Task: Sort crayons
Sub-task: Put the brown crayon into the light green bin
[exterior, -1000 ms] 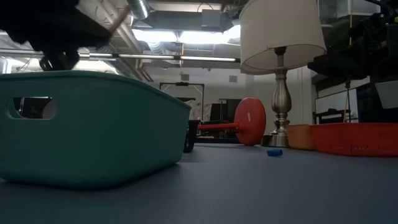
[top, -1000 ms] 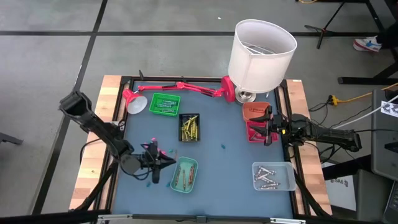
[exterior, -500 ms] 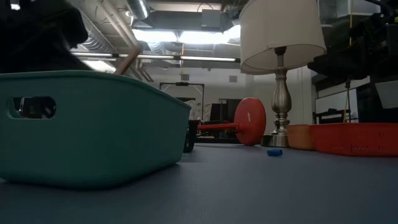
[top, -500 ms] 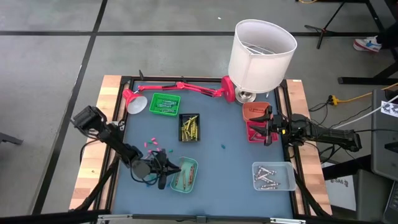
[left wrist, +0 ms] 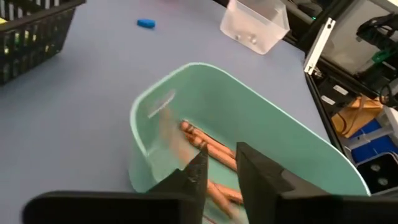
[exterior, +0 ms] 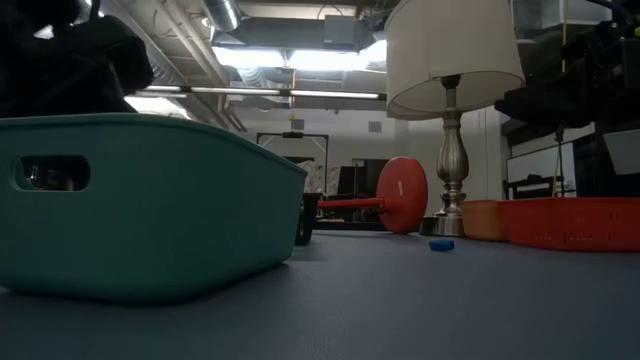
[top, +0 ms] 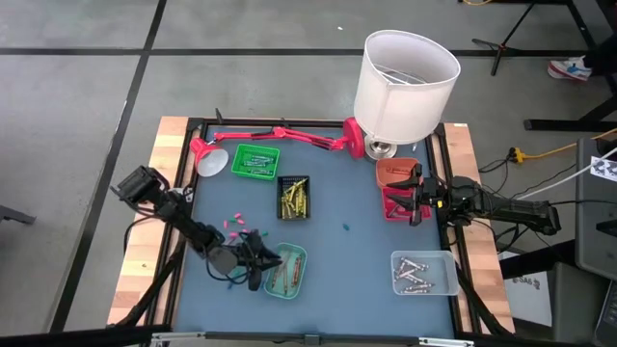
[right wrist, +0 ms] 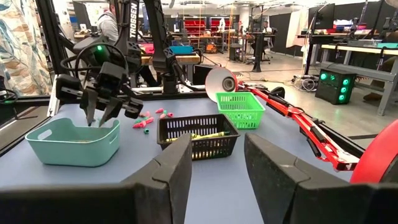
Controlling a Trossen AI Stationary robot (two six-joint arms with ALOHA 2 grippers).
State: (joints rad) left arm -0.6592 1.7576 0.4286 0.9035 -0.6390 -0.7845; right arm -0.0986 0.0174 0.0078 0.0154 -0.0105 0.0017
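My left gripper (top: 256, 262) hangs open over the left end of the teal tray (top: 285, 270), fingers pointing right and slightly down, as the right wrist view (right wrist: 102, 107) also shows. Orange crayons (left wrist: 214, 152) lie on the tray's floor, and one blurred orange stick (left wrist: 169, 134) shows at its inner wall. Pink crayons (top: 236, 226) lie loose on the mat behind the gripper. A blue crayon (top: 344, 227) lies at mid-table. My right gripper (top: 416, 197) is open and empty over the red tray (top: 397, 204) at the right.
A green basket (top: 255, 161) and a black basket with yellow crayons (top: 293, 197) stand at the far left. An orange tray (top: 393, 172) and a clear tray with silvery crayons (top: 422, 273) stand at the right. A white-shaded lamp (top: 405, 82) and a pink desk lamp (top: 280, 135) stand at the far edge.
My left gripper has gone toward the table's near edge and right, from the loose pink crayons to above the teal tray's left end. The orange crayon that stuck up at its fingertips has gone down behind the tray's rim.
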